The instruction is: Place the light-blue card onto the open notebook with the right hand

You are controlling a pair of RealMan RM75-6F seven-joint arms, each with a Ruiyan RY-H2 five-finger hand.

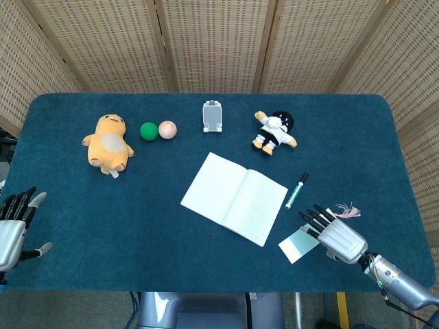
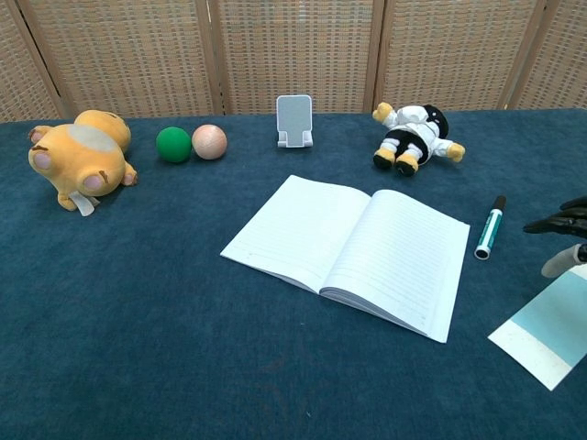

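Card [image 1: 298, 245] lies flat on worktop [image 1: 151, 205], just right of notebook [image 1: 234, 197]. Right hand [image 1: 336, 236] hovers over its far end, fingers [image 1: 310, 221] spread, gripping nothing; likely positioned to lift it. Left hand [image 1: 14, 229] idles open.

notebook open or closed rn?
Open: the notebook lies flat on the table, both pages spread either side of the centre fold, lined paper facing up.

Backdrop: I see woven wicker screen panels [image 1: 212, 41] in wooden frames.
Worktop [image 1: 103, 219]: dark blue cloth, evenly lit.
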